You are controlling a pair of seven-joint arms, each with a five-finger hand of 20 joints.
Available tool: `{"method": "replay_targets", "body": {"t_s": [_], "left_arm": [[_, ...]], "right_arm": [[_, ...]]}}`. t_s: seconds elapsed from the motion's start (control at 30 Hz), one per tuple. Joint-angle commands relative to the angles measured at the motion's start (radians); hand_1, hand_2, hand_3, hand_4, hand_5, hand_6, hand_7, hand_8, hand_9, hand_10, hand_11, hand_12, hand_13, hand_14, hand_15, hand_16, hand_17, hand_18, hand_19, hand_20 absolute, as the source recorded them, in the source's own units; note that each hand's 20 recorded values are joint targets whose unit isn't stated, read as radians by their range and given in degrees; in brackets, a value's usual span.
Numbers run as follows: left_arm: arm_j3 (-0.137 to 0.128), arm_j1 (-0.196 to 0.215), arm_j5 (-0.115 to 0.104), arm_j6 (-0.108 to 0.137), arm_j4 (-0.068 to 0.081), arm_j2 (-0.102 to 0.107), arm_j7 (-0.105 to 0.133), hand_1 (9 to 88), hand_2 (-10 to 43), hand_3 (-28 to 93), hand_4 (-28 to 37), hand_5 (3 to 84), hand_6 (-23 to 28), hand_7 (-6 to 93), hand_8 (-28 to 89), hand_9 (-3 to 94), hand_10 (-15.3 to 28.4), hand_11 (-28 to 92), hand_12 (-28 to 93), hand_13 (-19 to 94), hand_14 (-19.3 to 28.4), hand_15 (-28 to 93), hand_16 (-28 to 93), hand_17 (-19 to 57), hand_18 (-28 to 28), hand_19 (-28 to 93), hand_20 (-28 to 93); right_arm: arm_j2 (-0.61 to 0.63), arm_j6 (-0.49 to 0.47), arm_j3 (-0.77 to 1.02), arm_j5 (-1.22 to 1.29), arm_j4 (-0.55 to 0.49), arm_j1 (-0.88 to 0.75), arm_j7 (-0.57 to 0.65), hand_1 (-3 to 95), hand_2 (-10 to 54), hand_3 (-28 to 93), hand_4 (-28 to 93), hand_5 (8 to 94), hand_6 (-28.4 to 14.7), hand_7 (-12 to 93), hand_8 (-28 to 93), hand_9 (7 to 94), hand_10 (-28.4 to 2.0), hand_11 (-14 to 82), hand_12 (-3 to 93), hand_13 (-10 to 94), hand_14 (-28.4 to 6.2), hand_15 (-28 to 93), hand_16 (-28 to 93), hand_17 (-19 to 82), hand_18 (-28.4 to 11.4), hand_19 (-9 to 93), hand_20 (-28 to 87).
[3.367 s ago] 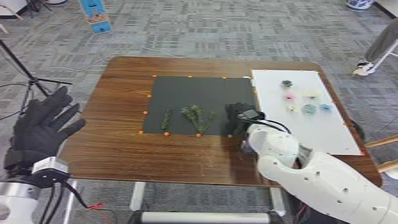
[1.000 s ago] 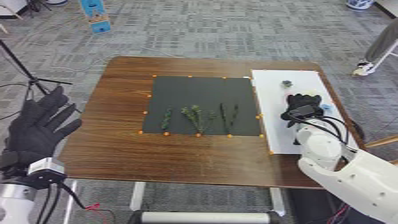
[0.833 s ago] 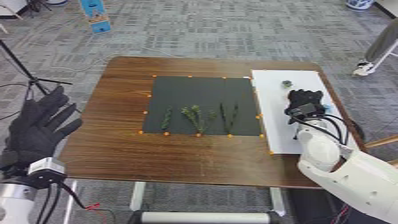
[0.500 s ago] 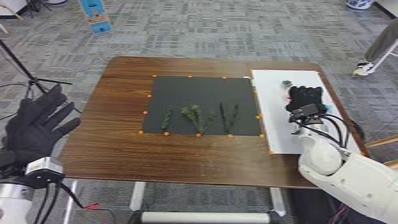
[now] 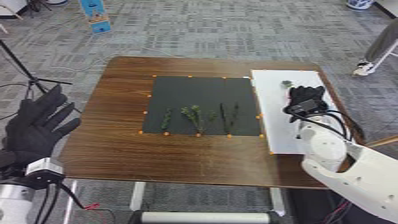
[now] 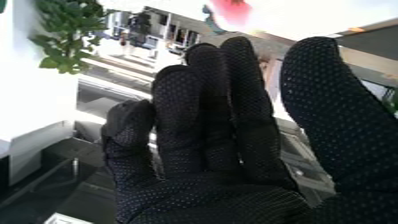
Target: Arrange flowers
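In the head view, my right hand (image 5: 306, 97) is over the white board (image 5: 282, 135), covering most of the small flower heads. A dark green one (image 5: 287, 84) stays visible beyond its fingers. The black mat (image 5: 200, 87) holds a dark stem (image 5: 167, 120), a leafy yellow-green sprig (image 5: 191, 115) and two thin dark stems (image 5: 223, 115) side by side. My left hand (image 5: 35, 125) is open off the table's left side. In the right wrist view, my right hand (image 6: 213, 150) has nearly straight fingers and a pink flower head (image 6: 233, 11) lies beyond them, apart from the glove.
Orange markers edge the mat and board on the brown table (image 5: 160, 160). A black tripod stand (image 5: 34, 77) is at the far left. A wooden chair part (image 5: 384, 141) is by the table's right side. Green leaves (image 6: 67, 35) show in the right wrist view.
My right hand has moved from the mat's right part to the board, then slightly farther forward. Two thin stems show on the mat where it was. The left hand has barely moved.
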Motion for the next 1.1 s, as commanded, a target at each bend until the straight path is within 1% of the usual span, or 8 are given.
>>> {"method": "replay_targets", "body": {"t_s": [0.03,0.27,0.63,0.7,0.8,0.87,0.9,1.1], "left_arm": [[0.001,0.012,-0.003,0.000,-0.008,-0.008,0.007,25.3,-2.5,56,-28.3,26.0,2.6,14.3,-8,18.9,9.3,10,19,16,12.7,10,7,-13.5,25.5,40,5],[0.001,0.009,-0.004,0.000,-0.007,-0.006,0.005,25.2,-2.5,56,-28.3,26.0,2.5,14.3,-8,18.8,9.3,10,19,16,12.7,10,7,-13.5,25.5,40,5],[0.006,-0.001,-0.006,-0.003,-0.002,0.003,-0.001,25.3,-2.4,56,-28.3,26.0,2.6,14.3,-8,18.9,9.3,10,19,16,12.7,10,7,-13.5,25.5,40,5],[0.004,0.003,-0.005,-0.004,-0.005,0.002,-0.001,25.2,-2.3,56,-28.3,26.1,2.6,14.3,-8,18.9,9.3,10,19,16,12.8,10,7,-13.6,25.5,40,5],[0.004,0.004,-0.005,-0.003,-0.006,0.000,-0.003,25.5,-1.9,55,-28.3,26.1,2.6,14.3,-8,18.9,9.2,10,19,16,12.8,10,7,-13.5,25.5,40,5],[0.005,0.004,-0.005,-0.002,-0.006,-0.001,-0.003,25.9,-1.8,54,-28.3,26.1,2.6,14.2,-8,18.9,9.3,10,19,16,12.7,10,7,-13.5,25.5,40,5],[0.005,0.005,-0.006,-0.002,-0.007,-0.001,-0.001,25.7,-1.8,55,-28.3,26.1,2.6,14.2,-8,18.9,9.3,10,19,16,12.8,10,7,-13.5,25.4,40,5],[-0.006,0.011,-0.005,0.004,-0.012,0.001,0.004,25.3,-1.6,55,-28.3,26.1,2.6,14.2,-8,19.0,9.4,10,18,16,12.7,10,7,-13.5,25.4,40,5]], "right_arm": [[0.010,-0.036,-0.006,0.011,0.035,0.035,0.001,35.8,-9.5,86,-28,56.7,-4.2,33,-10,51.8,-14.9,45.1,35.9,50,-13.2,76,35,27,-23.0,85,58],[0.026,-0.079,-0.008,0.030,0.033,0.007,-0.008,35.7,-9.5,85,-28,58.0,-3.3,34,-11,53.4,-14.7,46.0,35.6,51,-13.0,76,34,26,-22.8,85,59],[0.015,-0.087,-0.035,0.041,0.065,0.015,-0.006,35.3,-9.5,84,-28,60.2,-2.4,35,-11,56.2,-14.2,46.2,35.5,52,-12.8,76,34,27,-22.7,85,59],[0.009,-0.064,-0.058,0.042,0.085,0.029,-0.011,35.9,-9.5,84,-28,60.6,-2.0,36,-8,57.0,-13.9,46.4,35.5,53,-12.3,76,34,27,-22.6,85,58],[-0.007,-0.001,-0.100,0.018,0.131,0.053,-0.011,40.7,-9.5,79,-28,62.0,-0.7,38,9,60.7,-12.3,43.1,41.8,55,-11.4,76,36,28,-22.2,86,58],[-0.013,0.046,-0.109,0.002,0.145,0.055,-0.018,45.9,-9.5,77,-28,64.7,0.2,43,10,67.2,-9.9,34.9,52.6,58,-10.5,76,36,30,-21.8,87,57],[-0.013,0.095,-0.119,-0.009,0.153,0.058,-0.026,47.7,-9.5,77,-28,66.3,0.5,44,10,69.6,-9.5,33.3,54.8,59,-10.0,75,38,31,-21.7,88,57],[-0.006,0.182,-0.105,-0.024,0.110,0.063,-0.067,49.3,-9.5,81,-28,70.2,0.7,48,9,73.9,-9.1,34.0,58.4,64,-9.1,76,41,33,-21.5,89,57]]}}
